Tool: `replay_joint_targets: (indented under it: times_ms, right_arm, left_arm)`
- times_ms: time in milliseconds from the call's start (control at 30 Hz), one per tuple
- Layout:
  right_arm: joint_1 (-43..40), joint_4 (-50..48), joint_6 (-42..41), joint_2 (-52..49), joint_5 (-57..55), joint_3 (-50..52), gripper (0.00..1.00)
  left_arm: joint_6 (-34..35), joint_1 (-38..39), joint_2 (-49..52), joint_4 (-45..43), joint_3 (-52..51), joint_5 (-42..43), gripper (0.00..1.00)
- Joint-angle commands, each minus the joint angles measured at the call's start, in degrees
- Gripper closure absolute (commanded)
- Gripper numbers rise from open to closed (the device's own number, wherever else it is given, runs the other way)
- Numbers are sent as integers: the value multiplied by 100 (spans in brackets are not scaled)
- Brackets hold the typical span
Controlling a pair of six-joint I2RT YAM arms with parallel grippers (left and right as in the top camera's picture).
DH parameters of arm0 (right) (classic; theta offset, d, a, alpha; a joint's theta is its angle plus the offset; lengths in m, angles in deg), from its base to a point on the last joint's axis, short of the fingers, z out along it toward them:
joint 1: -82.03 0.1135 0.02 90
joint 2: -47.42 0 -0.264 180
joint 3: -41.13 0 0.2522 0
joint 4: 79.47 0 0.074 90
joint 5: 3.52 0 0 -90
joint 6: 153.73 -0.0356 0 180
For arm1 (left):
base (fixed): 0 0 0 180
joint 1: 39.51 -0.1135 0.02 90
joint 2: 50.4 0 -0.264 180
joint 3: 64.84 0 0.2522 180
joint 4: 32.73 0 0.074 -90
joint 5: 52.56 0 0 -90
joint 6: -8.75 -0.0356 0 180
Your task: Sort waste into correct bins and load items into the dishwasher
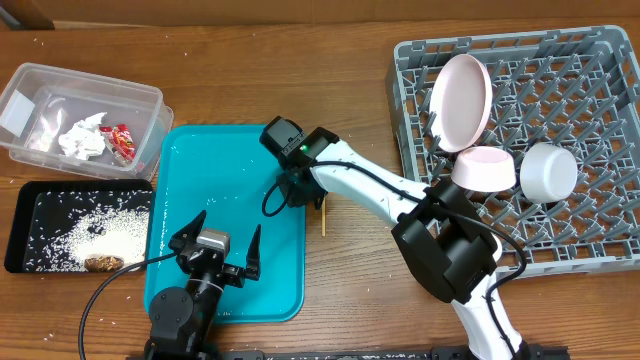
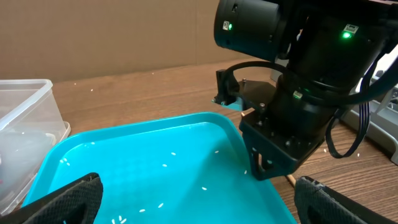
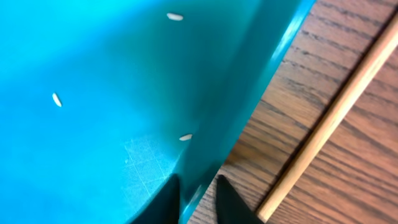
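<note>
Chopstick lies beside the teal tray — right gripper is opening over its rim.

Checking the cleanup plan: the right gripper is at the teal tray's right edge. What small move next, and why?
Probably grip and raise that edge slightly. The right gripper looks to be opening over the rim of the teal tray, rice grains lie on it, and the black tray sits along its left side, so tilting might slide them over.

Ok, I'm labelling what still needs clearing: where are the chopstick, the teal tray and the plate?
chopstick [image 3: 323, 127]: right wrist view, middle of its shaft.
teal tray [image 1: 225, 190]: overhead view, bare part of its floor.
plate [image 1: 460, 100]: overhead view, centre of its face.
</note>
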Motion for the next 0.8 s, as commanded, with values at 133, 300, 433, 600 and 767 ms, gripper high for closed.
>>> replay_joint_targets:
  times_ms: [133,300,433,600,767]
  right_arm:
    - [-437,131,0,713,-348,-181,62]
    - [-734,212,-264,780,-345,-144,66]
    - [-916,57,-297,647,-243,103,72]
    - [-859,0,-295,299,205,131,71]
    - [-741,-70,-459,-39,367,131,71]
  left_arm:
    - [35,37,-50,-4,-22,37,0]
    - [35,37,-50,-4,-22,37,0]
    - [35,37,-50,-4,-22,37,0]
    - [37,37,-50,-4,-22,37,0]
    - [35,37,-50,-4,-22,37,0]
